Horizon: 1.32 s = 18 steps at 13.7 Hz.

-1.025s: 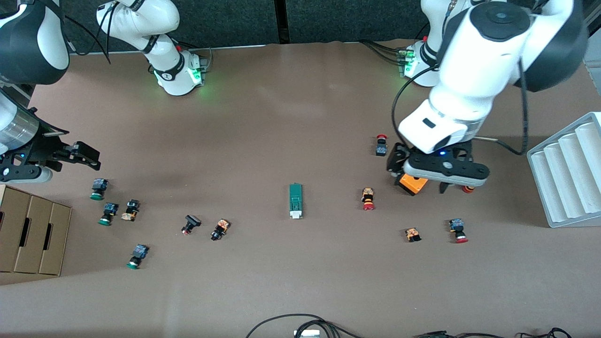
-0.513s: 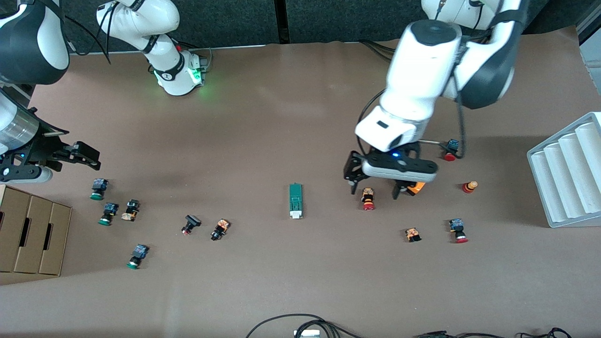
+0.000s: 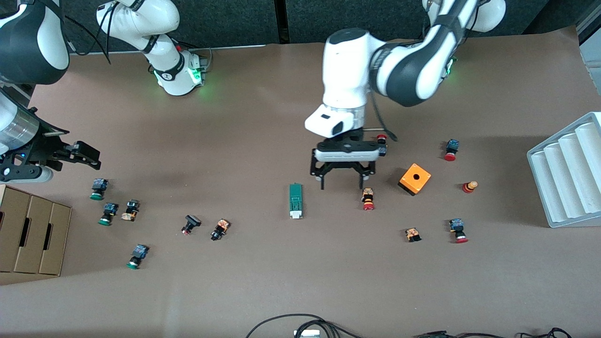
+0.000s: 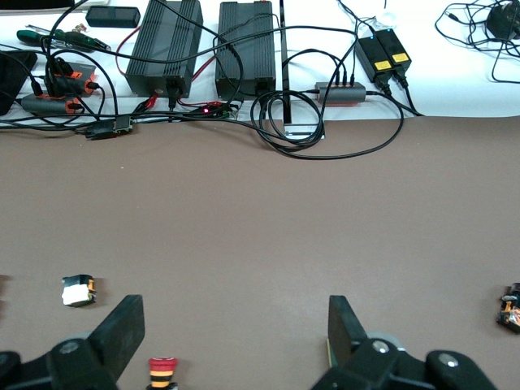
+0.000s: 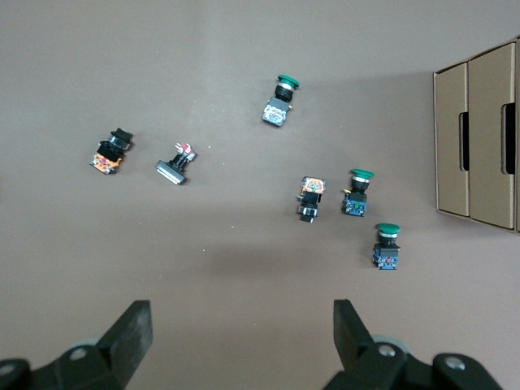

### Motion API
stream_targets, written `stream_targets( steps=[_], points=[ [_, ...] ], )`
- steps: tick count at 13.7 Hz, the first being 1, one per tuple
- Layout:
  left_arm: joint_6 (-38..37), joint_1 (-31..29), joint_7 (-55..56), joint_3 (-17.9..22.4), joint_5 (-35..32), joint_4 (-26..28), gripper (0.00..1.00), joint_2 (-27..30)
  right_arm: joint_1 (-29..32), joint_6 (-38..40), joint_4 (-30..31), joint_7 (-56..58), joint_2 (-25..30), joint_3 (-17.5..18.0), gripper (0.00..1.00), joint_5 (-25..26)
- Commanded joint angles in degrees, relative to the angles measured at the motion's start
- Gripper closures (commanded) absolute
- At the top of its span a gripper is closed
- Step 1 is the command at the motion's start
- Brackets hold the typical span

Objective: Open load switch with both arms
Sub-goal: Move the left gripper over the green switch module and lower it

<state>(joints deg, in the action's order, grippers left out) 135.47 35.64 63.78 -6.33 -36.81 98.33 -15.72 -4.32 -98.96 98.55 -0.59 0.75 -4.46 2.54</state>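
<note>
Left gripper [image 3: 342, 182], jaws released, hangs beside the load switch [image 3: 295, 201], high over bare table. Right gripper [image 3: 70, 155] waits, jaws released.

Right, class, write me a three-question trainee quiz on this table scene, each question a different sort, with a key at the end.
1. True or false: the left gripper holds the load switch.
2. Multiple choice: the orange cube lies A) on the cardboard box, B) on the table toward the left arm's end, C) in the white rack.
3. Fill in: the right gripper, waiting by the right arm's end, has its fingers ____.

Key: 1. False; it is open and empty, over bare table between the load switch and a red-capped push button. 2. B. 3. open.
</note>
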Motion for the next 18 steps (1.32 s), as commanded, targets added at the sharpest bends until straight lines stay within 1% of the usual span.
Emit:
stream_targets(
  steps=[1, 2, 3, 5, 7, 9, 12, 13, 16, 18],
  points=[
    [1.03, 1.79, 7.04, -0.17, -5.54, 0.63, 0.00, -1.50, -0.25, 0.70, -0.28, 0.33, 0.13, -0.29, 0.01, -0.08],
    [1.03, 2.15, 10.71, -0.79, -7.65, 0.63, 0.00, -2.29, -0.25, 0.61, -0.46, 0.33, -0.05, -0.29, 0.01, -0.17],
    [0.94, 3.11, 14.84, -1.23, -11.23, 0.63, 0.00, -3.35, -0.25, 0.70, -0.55, 0.42, -0.05, -0.29, 0.01, -0.08],
    [0.94, 3.64, 21.27, -2.28, -20.63, 1.33, 0.00, -5.72, -0.34, 0.79, -0.55, 0.33, -0.14, -0.29, 0.01, 0.09],
    [0.94, 3.82, 30.65, -3.69, -27.50, 1.34, 0.00, -8.18, -0.34, 0.70, -0.46, 0.33, -0.22, -0.29, 0.01, 0.18],
    [0.85, 3.82, 39.45, -5.36, -35.84, 1.42, 0.00, -10.64, -0.25, 0.61, -0.55, 0.42, -0.31, -0.29, 0.01, 0.36],
    [0.68, 3.73, 45.80, -7.38, -40.26, 0.90, 0.00, -14.24, 0.28, 0.18, -0.55, 0.24, -0.58, -0.55, 0.01, 0.01],
    [0.50, 3.73, 49.04, -7.64, -44.71, 0.90, 0.00, -15.56, 0.28, -0.18, -0.55, -0.19, -0.75, -0.55, 0.01, 0.01],
    [0.32, 3.82, 62.47, -7.91, -56.33, 0.89, 0.00, -18.90, -0.07, -0.18, -1.51, -0.37, -3.73, -0.47, 0.01, -0.17],
    [-0.37, 3.82, 67.60, -8.26, -61.43, 0.81, 0.00, -20.93, -0.16, -0.27, -2.39, -0.72, -6.10, -0.47, 0.01, -0.26]
  ],
)
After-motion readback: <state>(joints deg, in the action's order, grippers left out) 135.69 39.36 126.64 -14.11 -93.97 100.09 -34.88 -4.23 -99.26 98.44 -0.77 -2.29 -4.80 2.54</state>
